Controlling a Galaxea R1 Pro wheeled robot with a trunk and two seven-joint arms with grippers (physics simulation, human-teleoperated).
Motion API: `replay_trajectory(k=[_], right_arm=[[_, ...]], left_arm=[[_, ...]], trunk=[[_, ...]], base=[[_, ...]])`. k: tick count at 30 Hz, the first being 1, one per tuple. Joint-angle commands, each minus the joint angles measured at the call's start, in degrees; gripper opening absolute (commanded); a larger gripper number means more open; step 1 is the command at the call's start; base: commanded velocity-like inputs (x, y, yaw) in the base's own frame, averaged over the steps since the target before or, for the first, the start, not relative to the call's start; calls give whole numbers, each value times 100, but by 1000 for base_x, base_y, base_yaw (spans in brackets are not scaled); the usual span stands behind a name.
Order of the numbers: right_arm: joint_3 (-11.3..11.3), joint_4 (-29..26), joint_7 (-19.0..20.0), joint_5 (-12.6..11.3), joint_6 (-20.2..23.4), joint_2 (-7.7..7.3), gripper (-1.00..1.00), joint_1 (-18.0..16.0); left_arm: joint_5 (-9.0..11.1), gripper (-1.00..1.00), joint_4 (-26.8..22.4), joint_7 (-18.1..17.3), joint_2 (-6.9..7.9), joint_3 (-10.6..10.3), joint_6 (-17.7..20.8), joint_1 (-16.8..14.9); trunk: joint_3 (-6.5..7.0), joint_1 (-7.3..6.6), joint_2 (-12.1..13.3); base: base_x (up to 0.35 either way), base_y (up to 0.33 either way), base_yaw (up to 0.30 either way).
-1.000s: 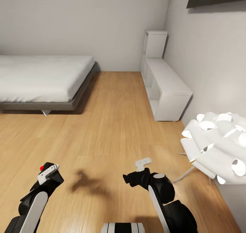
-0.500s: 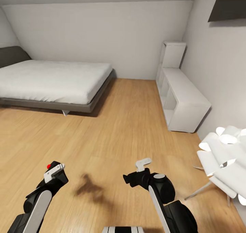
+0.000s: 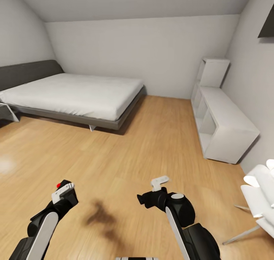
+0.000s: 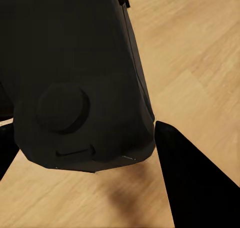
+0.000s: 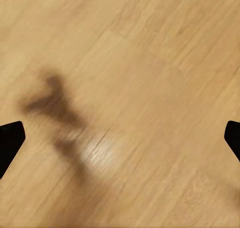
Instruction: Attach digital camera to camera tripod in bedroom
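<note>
Digital camera [image 4: 80, 82]: black, boxy, red button up, clamped in left gripper [image 3: 64, 191] over wooden floor [image 3: 152, 145]. Judged rigid, light, smooth-sided, may slip; best held across body, base left free for mounting. Right gripper [image 5: 120, 138]: fingers wide apart, nothing held.

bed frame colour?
Dark grey, under a white mattress. The bed frame shows best in the head view.

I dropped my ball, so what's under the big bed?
Under the bed only a dark gap, slim legs and wooden floor show. Farther underneath is hidden by the grey frame.
</note>
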Motion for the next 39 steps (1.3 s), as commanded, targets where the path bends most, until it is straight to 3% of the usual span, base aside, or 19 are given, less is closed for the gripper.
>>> replay_trajectory(k=[1,19,30,39], right_arm=[[-4,-6,40,37,26,1,100,-2],[5,-6,40,37,27,1,100,-9],[135,-6,33,37,19,1,100,39],[164,-6,32,37,18,1,100,45]], left_arm=[[45,-100,3,44,4,-2,21,-5],[52,-100,217,27,47,12,4,-18],[35,-100,1200,26,74,22,-256,-330],[31,-100,1326,19,75,-2,-325,-382]], trunk=[[18,-3,0],[417,-50,24],[660,-78,38],[860,-101,50]], base=[[0,0,296],[0,0,296],[0,0,296],[0,0,295]])
